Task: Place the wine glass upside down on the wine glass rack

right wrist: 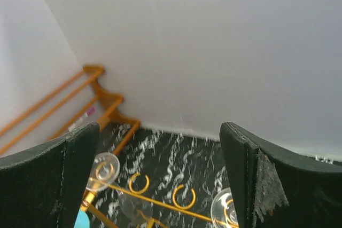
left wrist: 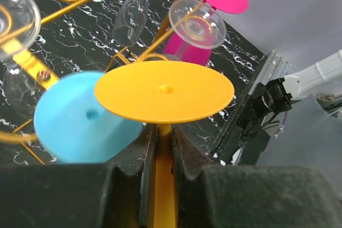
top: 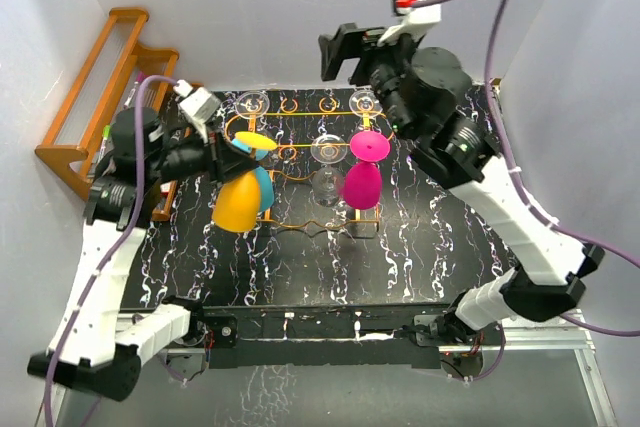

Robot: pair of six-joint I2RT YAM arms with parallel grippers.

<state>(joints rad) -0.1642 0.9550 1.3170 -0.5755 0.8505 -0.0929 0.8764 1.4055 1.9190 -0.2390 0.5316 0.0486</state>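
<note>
My left gripper point(top: 218, 139) is shut on the stem of an orange wine glass point(top: 238, 202), which is upside down with its bowl down and its flat foot point(left wrist: 164, 92) on top. It is at the left end of the gold wire wine glass rack point(top: 300, 150). I cannot tell whether the foot rests on the rail. In the left wrist view the stem point(left wrist: 163, 180) sits pinched between the two fingers of the gripper point(left wrist: 163, 142). My right gripper point(top: 340, 52) is open and empty, raised above the back of the rack point(right wrist: 184, 196), and it also shows in the right wrist view point(right wrist: 159, 132).
A blue glass point(top: 266, 187) hangs right beside the orange one. A pink glass point(top: 362, 183) and three clear glasses point(top: 328, 149) point(top: 252, 102) point(top: 365, 102) hang on the rack. A brown wooden stepped rack point(top: 100, 87) stands at the far left against the wall.
</note>
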